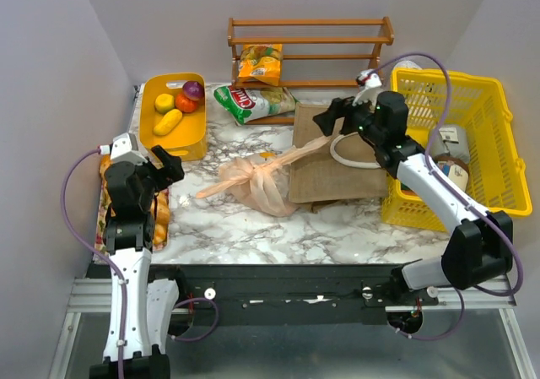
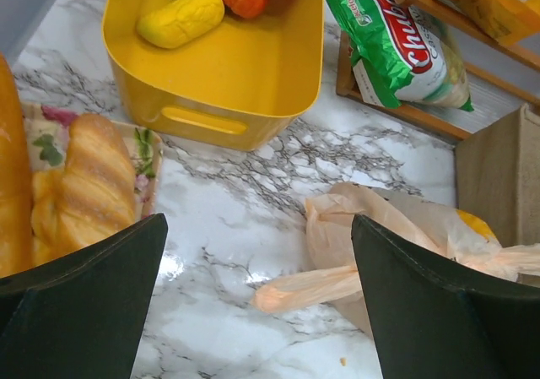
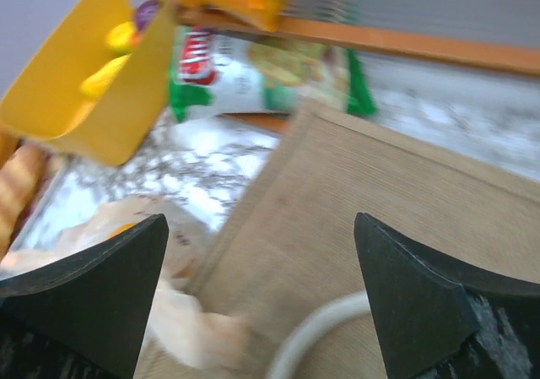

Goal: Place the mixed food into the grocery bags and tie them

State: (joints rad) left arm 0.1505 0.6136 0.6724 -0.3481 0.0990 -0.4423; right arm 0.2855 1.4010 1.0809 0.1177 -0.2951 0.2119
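Blurred and hidden
The green snack packet (image 3: 253, 75) is smeared in the right wrist view (lettering unreadable there); bread (image 1: 160, 217) at the counter's left edge is partly covered by the left arm (image 1: 126, 195).

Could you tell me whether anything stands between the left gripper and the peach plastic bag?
Nothing visible does. The left gripper, jaws open, hangs over the marble table, and the peach plastic bag lies just ahead to its right with only bare marble between them. The yellow tub sits farther off, clear of that path.

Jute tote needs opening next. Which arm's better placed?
Right. The right claw, open, hangs over the jute tote, its white handle just below. The left claw is by the bread, beyond the peach bag.
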